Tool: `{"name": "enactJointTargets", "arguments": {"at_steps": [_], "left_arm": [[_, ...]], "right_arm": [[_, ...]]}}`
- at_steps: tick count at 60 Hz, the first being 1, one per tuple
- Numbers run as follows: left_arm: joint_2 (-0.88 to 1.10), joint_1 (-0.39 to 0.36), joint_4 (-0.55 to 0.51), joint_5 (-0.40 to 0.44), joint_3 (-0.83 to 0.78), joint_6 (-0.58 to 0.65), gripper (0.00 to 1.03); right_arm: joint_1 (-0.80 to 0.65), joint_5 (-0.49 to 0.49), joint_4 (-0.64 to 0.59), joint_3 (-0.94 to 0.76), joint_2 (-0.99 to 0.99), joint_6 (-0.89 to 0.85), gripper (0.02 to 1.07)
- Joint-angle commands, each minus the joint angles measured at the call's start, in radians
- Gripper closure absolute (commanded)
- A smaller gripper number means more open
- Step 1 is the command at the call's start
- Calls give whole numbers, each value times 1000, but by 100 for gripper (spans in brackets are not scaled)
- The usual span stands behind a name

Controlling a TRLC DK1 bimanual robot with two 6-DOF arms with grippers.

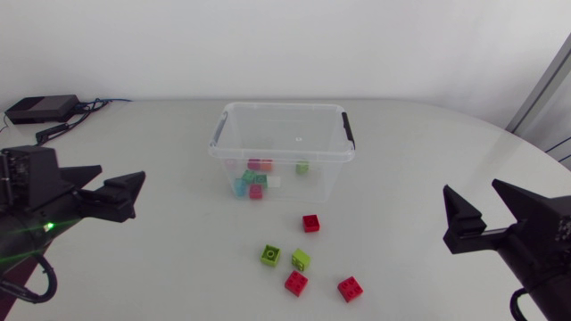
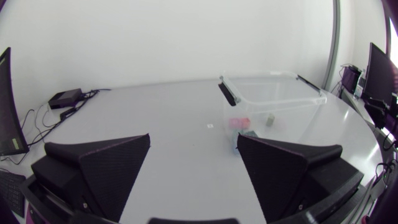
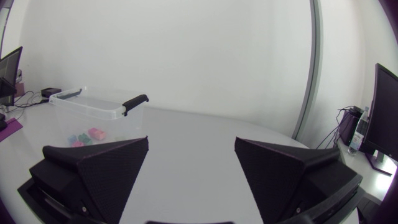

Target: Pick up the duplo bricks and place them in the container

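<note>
Fingers point(image 2: 106, 168) of the left gripper point(image 1: 120, 173) stand spread with nothing between them. The right gripper point(image 1: 470, 187) is likewise released and empty, and the two hang over opposite sides of the pale grey tabletop point(image 1: 161, 259). Between the two pairs of fingers, well apart from either, lie five loose duplo bricks. A red square brick point(image 1: 310, 223) is nearest the container. A lime-green brick point(image 1: 270, 255) has a second lime-green brick point(image 1: 301, 259) just beside it. A lower red brick point(image 1: 295, 283) lies near those, and an outer red brick point(image 1: 350, 288) is on the side toward the right fingers. The clear plastic container with black handles point(image 1: 284, 106) sits beyond the loose bricks, lid off. A small cluster of pink, teal, green and white bricks point(image 1: 256, 178) lies on its floor, so the job looks partly done. The step in hand appears to be the approach to the next pick. The next move would call for one arm to reach in over a single brick, perhaps the right toward the outer red one. It would then come down with fingers astride the brick, clear of its neighbours, and close on two opposite faces.
</note>
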Motion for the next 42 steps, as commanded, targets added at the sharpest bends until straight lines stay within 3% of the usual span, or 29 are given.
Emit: {"name": "enactJointTargets", "arguments": {"at_steps": [1,14,24,32,34,39,42], "left_arm": [[126,-25,-46,-1,101,71,7],[450,-126,-250,-3,303,285,7],[632,-232,-278,25,338,419,7],[662,-313,-273,134,323,609,8],[662,-316,-273,137,322,620,8],[666,-387,-265,154,314,750,8],[682,-405,-245,154,312,782,8]], "right_arm": [[19,6,11,69,102,35,7],[102,27,-105,218,308,91,7],[138,21,-388,421,535,98,7],[141,-65,-472,463,633,42,7],[142,-73,-474,465,635,39,7],[157,-234,-541,465,673,-53,7],[173,-247,-552,467,687,-62,7]]}}
